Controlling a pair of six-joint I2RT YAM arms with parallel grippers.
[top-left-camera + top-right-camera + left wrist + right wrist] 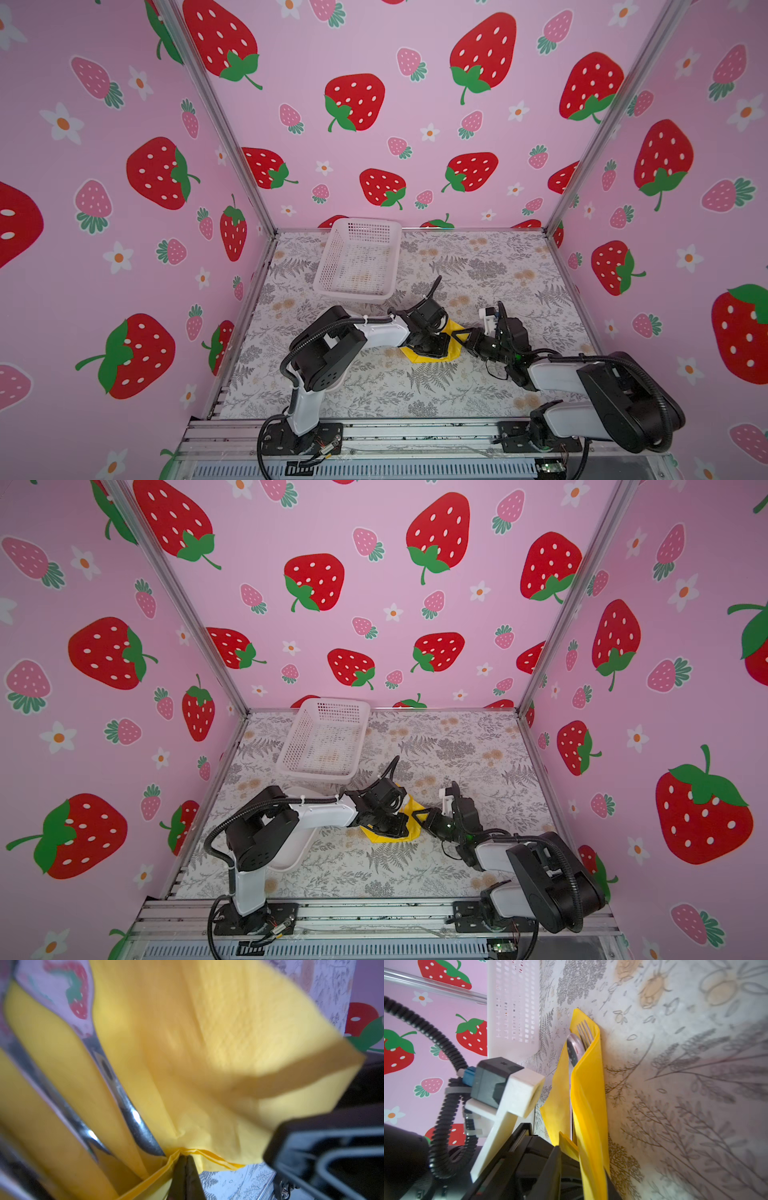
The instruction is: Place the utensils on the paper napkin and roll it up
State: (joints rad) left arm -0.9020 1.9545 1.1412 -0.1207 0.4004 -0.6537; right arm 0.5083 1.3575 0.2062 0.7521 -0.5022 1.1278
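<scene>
**Napkin folded over cutlery, left gripper pinching**

Strawberry-print walls (415, 124) enclose a floral-print table (490, 266). I see the paper napkin (452, 352) near the table's middle, folded over the utensils (574, 1049). Fork and spoon heads stick out of one end. The left gripper (185, 1160) is pressed together on a napkin edge. The right gripper (582, 1159) is part open around the raised fold. A white basket (328, 257) stands behind. The left arm covers most of a white tray (297, 852) and, in both top views, much of the napkin. The left wrist view is blurred.
</scene>
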